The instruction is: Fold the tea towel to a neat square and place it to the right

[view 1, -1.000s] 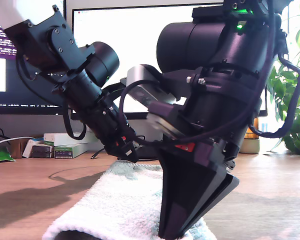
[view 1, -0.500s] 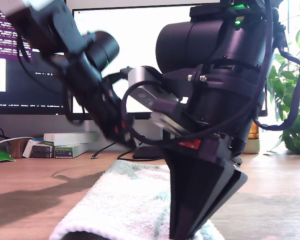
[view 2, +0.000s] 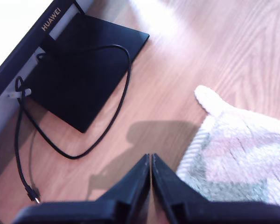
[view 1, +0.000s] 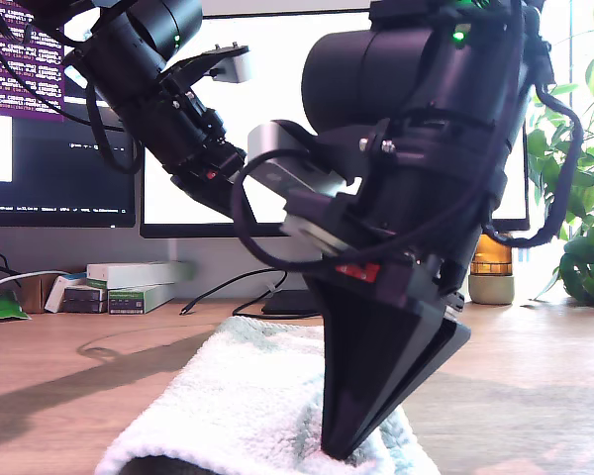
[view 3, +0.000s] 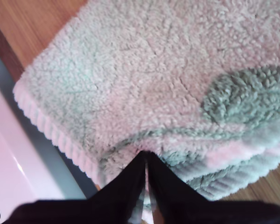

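Note:
The tea towel (view 1: 247, 406), fluffy off-white with mint patches and a pink ribbed edge, lies folded on the wooden table at the bottom middle of the exterior view. My second gripper (view 1: 339, 450) stands tip-down on its near edge. In the second wrist view its fingers (view 3: 147, 161) are pressed together with a thin strip of the tea towel (view 3: 144, 79) between them. My first gripper (view 2: 150, 163) is shut with nothing in it and hangs above the bare table beside a corner of the tea towel (view 2: 233, 140). Its arm (view 1: 168, 109) is raised at the exterior view's upper left.
A monitor (view 1: 277, 99) stands behind, its black base (view 2: 84, 70) and a loose cable (view 2: 121, 93) on the table near the towel. Small boxes (view 1: 129, 287) sit at the exterior view's left. A plant (view 1: 584, 198) and a jar (view 1: 490, 272) are at its right.
The first arm has lifted off the towel and swung up toward the exterior view's upper left. The second gripper has stayed on the towel's near edge, shifting only slightly.

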